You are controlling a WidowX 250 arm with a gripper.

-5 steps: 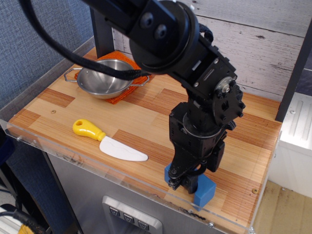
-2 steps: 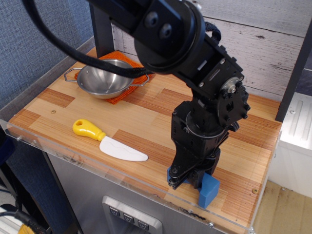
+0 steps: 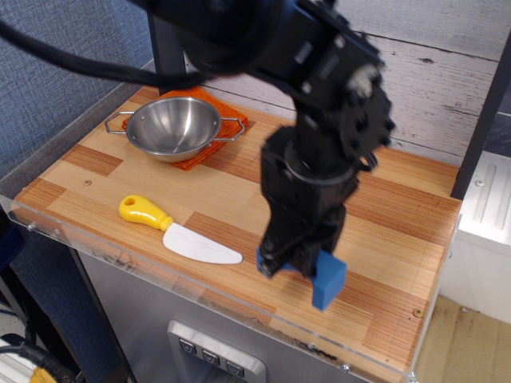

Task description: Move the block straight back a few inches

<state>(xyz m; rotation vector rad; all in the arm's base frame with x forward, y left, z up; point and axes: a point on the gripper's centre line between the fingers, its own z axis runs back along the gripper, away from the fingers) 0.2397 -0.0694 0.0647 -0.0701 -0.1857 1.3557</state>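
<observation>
Blue is what I see first: the block [image 3: 327, 281] sits between my jaws, which are closed on it. The gripper [image 3: 294, 267] comes down from above and covers the left part of the block, so only the right end and a small blue corner on the left are visible. The picture is blurred around the arm, and I cannot tell if the block touches the desk [image 3: 399, 263] or is a little above it. It is over the front right part of the desk, near the front edge.

To the left of the block, close to it, the toy knife [image 3: 177, 230] lies flat on the wood. Its yellow handle points to the back left and its white blade points toward the block.

At the back left corner the metal bowl [image 3: 173, 128] stands upright on an orange cloth [image 3: 209, 152]. The cloth shows around the right and front side of the bowl. The bowl has thin wire handles on both sides.

The desk has a striped wooden top and a clear plastic rim along the front. Behind it is a wall of pale wooden boards [image 3: 431, 72], and on the left a blue-grey wall [image 3: 56, 64].
</observation>
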